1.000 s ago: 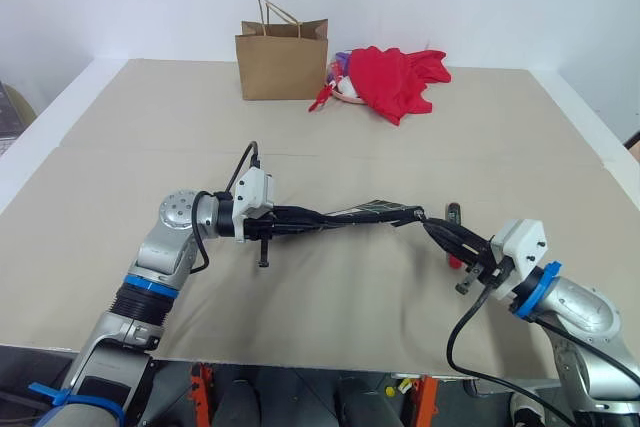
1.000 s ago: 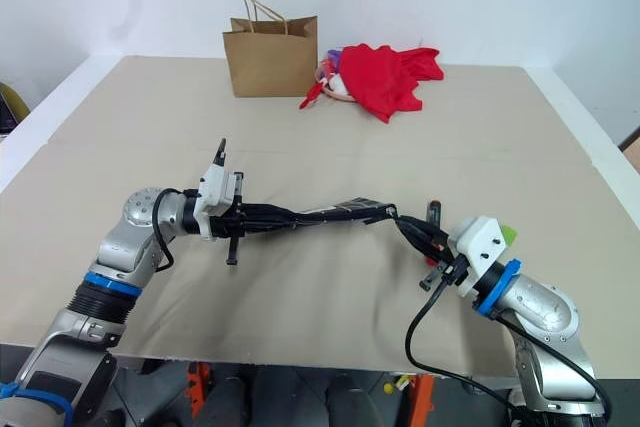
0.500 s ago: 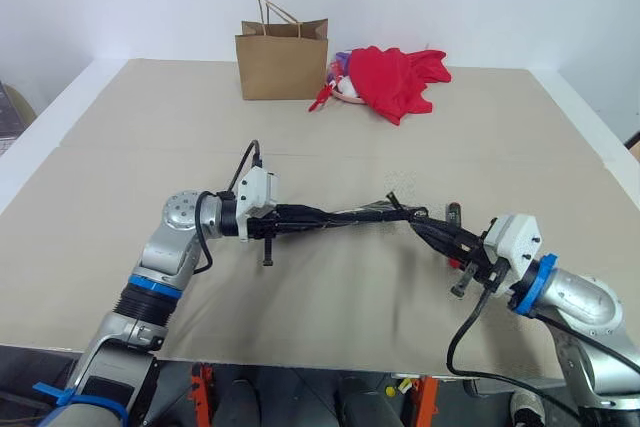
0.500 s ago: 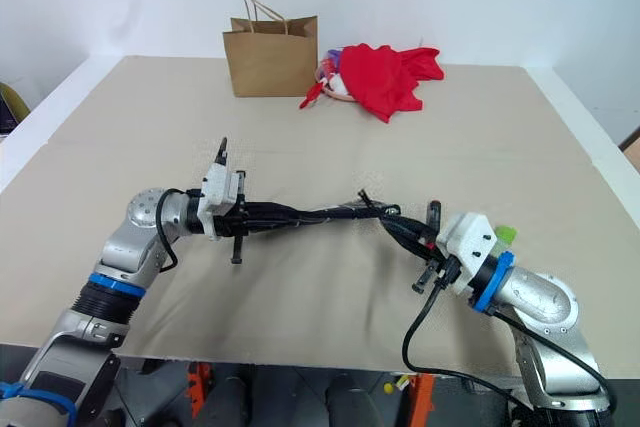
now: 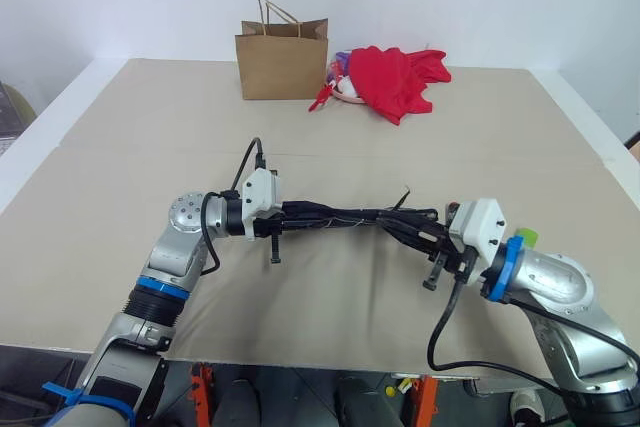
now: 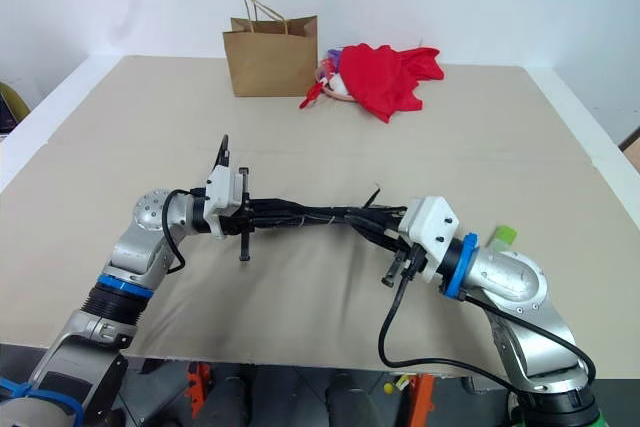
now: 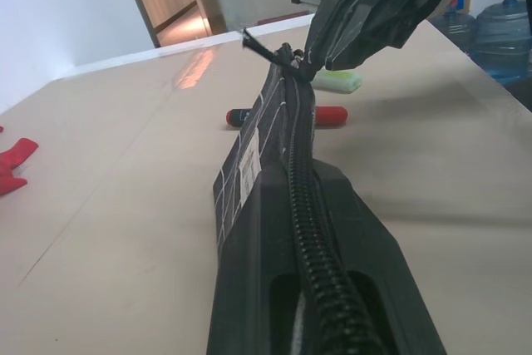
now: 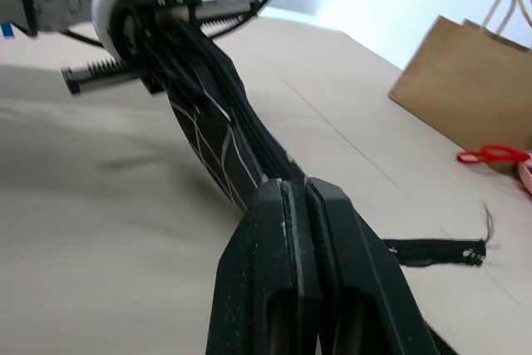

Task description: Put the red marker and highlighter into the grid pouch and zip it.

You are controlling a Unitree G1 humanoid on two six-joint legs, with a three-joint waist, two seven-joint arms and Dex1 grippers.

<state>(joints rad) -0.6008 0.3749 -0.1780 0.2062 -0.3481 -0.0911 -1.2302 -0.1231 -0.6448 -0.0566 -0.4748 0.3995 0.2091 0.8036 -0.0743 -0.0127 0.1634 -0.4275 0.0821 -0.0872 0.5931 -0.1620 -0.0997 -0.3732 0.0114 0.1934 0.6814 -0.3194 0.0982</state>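
Both claws are clamped on the grid pouch (image 5: pixel 340 217): left claw (image 5: pixel 290 215), right claw (image 5: pixel 420 232). Red marker (image 7: pixel 287 115) and highlighter (image 7: pixel 337 81) sit on the desk (image 5: pixel 150 137) under the right claw. Pull harder and the pouch could slip out.

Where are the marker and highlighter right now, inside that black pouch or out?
Out. The red marker and highlighter lie on the table beneath the lifted grid pouch.

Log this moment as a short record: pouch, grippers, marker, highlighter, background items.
pouch: grid pouch held off the table, stretched between both grippers
left gripper: shut on one end of the pouch
right gripper: shut on the other end
red marker: lying on the table, outside the pouch
highlighter: on the table, outside the pouch
background: paper bag, red cloth
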